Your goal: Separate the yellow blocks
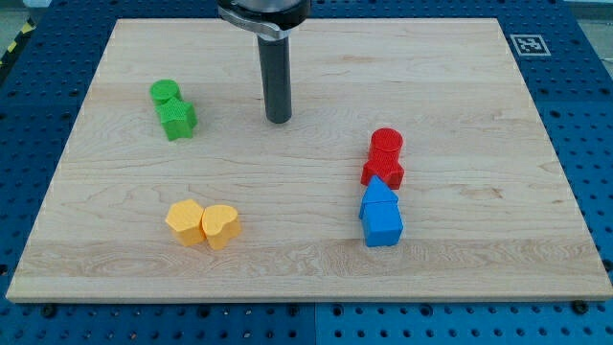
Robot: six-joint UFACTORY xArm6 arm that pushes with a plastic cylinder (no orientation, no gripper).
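Note:
Two yellow blocks touch each other at the view's lower left: a yellow hexagon-like block (185, 221) on the left and a yellow heart-shaped block (220, 226) on the right. My tip (279, 119) rests on the board near the top centre, well above and to the right of the yellow pair, touching no block.
A green round block (165, 93) and a green star-like block (177, 119) touch at the upper left. At the right, a red round block (387, 145), a red block (383, 172), and two blue blocks (381, 217) form a column. The wooden board (479, 268) lies on a blue pegboard.

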